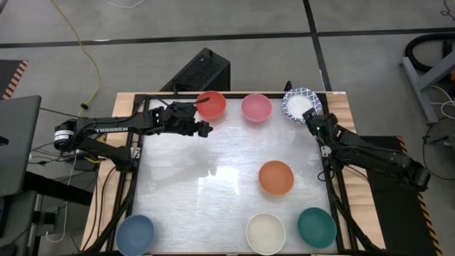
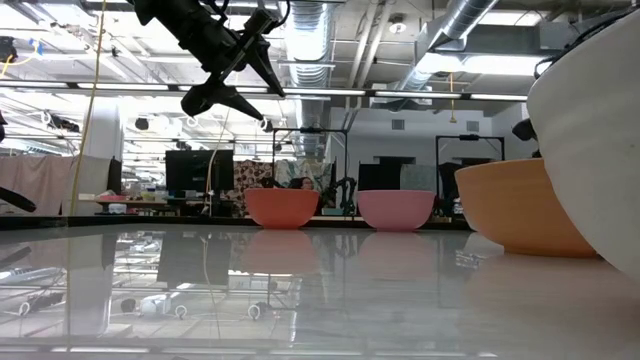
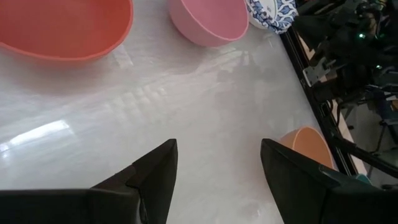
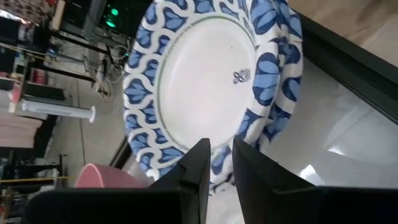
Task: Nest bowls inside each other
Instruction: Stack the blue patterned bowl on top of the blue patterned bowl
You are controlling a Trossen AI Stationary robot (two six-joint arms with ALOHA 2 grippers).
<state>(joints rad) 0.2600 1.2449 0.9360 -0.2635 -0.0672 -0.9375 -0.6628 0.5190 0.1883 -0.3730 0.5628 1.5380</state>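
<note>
Bowls still spread all over the table, right gripper nipping the blue-and-white stack

We reckon these little bowls are light, stiff and slick, maybe chippy if ceramic, so the rim is the only sane place to pinch. Our right gripper sits at the patterned stack in the far right corner, jaws narrow and straddling the rim, looks clamped on it. Left gripper hangs spread apart and empty just beside the red bowl. Pink sits between red and the stack; orange mid-table; blue, cream, teal along the near edge.
</note>
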